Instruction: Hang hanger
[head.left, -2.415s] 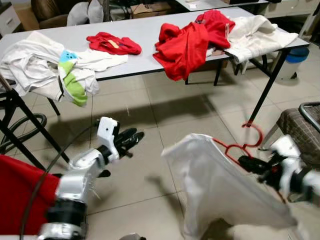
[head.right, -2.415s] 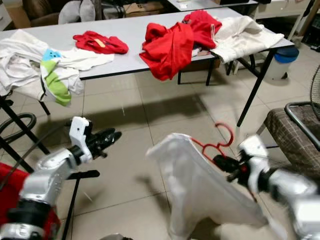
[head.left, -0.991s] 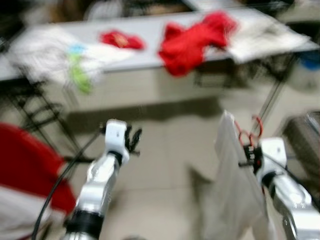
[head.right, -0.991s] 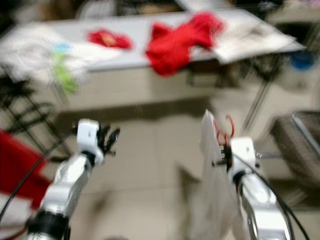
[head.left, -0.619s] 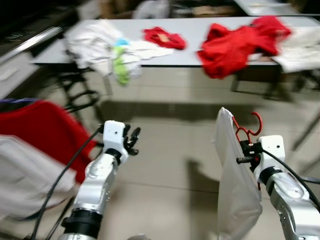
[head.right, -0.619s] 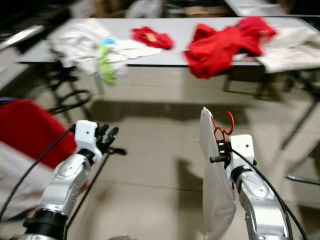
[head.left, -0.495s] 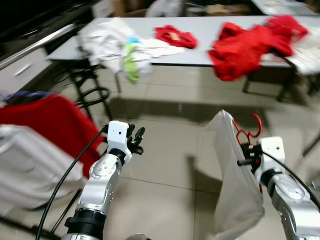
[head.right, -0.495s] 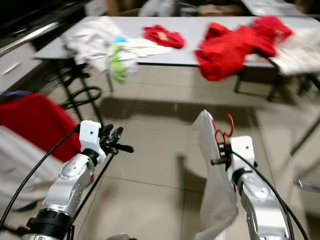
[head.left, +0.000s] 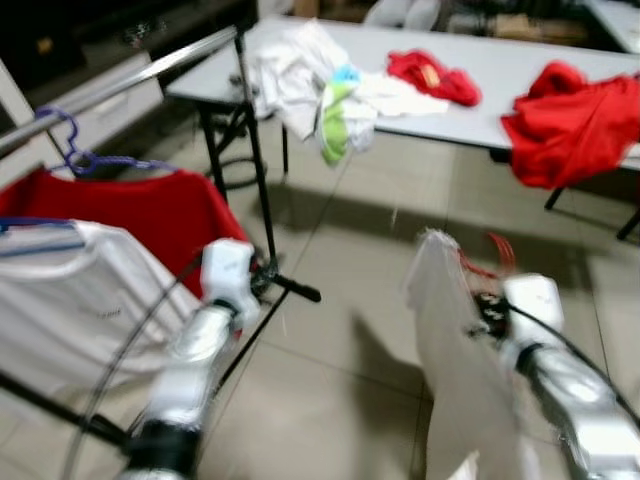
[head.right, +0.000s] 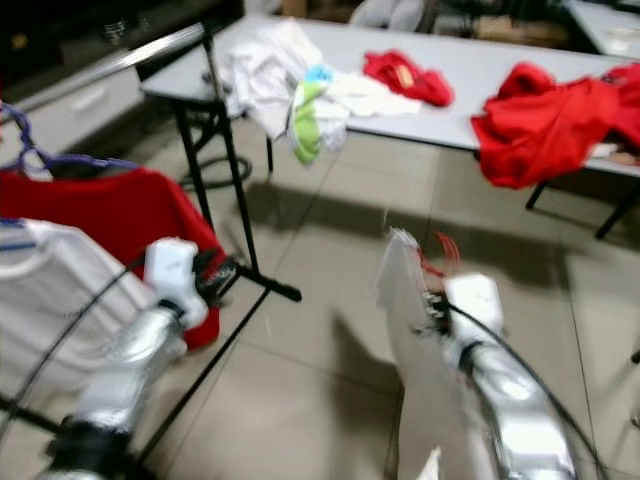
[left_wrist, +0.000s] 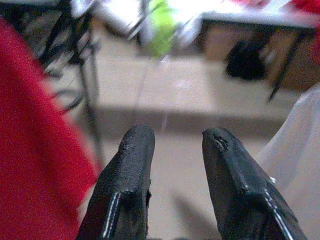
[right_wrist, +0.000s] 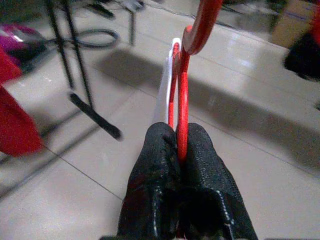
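Swinging further left than half a second ago, the head camera is now bringing a clothes rack (head.left: 150, 62) into the near left, while the grey table (head.left: 540, 75) with its heaps of clothes is sitting further off to the upper right; both eye views are blurring with the turn. On the rack's rail a red garment (head.left: 130, 215) is hanging from a purple hanger (head.left: 70, 145), with a white shirt (head.left: 70, 300) hanging beside it, nearer the camera. The right gripper (right_wrist: 179, 145) is pressing its two black fingers together on the lower loop of the red hanger (right_wrist: 192, 45), whose hook is pointing up and away over the tiled floor (head.right: 320, 240). A white garment (head.left: 470, 370) is draping from that hanger, down in front of the right arm, well apart from the rack. The left gripper (left_wrist: 172, 145) is hovering with its fingers spread and nothing between them, close beside the red garment, pointing toward the table's legs and a green-and-white cloth (head.left: 335, 125) drooping over the table edge.
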